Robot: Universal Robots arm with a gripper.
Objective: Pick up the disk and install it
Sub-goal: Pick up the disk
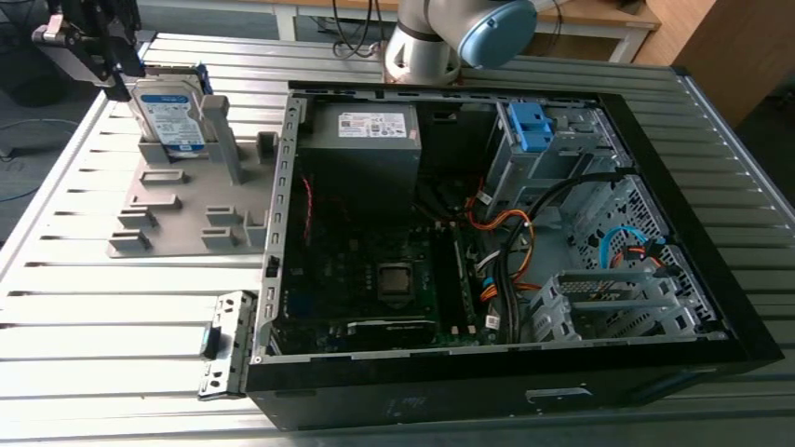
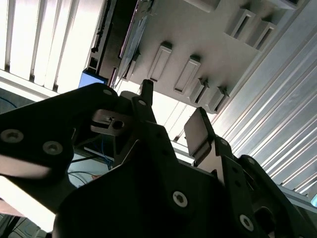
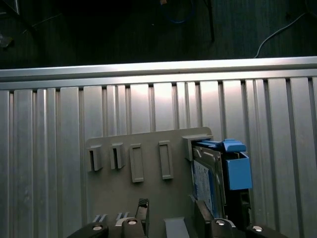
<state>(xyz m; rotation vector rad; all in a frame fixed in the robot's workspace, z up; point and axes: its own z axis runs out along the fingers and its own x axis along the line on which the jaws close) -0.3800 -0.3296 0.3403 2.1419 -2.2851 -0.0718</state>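
Gripper [image 2: 172, 99] of the single arm [image 1: 448, 37], hanging in the exterior view's upper left, above the disk [image 1: 168, 110] and slightly toward the exterior view's left of it. Its fingers [image 2: 200, 131] stand apart and hold nothing; in the second wrist view the grey fixture plate [image 1: 174, 219] shows through the gap between them.

In the first wrist view the disk, edged by its blue carrier frame [image 3: 237, 171], lies just beside one finger. It appears to sit outside the gap rather than within it, though the viewing angle leaves this uncertain. No contact between finger and disk can be made out.

The disk stands upright on its edge in a slot at the far corner of the fixture plate. The plate rests on the slatted metal table [image 1: 100, 307], just beside the open computer case [image 1: 410, 400] that occupies the centre and right of the exterior view. Inside the case, toward its upper right, a drive cage [image 1: 565, 140] carries a small blue bracket [image 1: 528, 126].

Progress, as judged from this arrangement, is at the outset. The disk is not yet grasped or lifted, so both the pick-up and the installation are outstanding.
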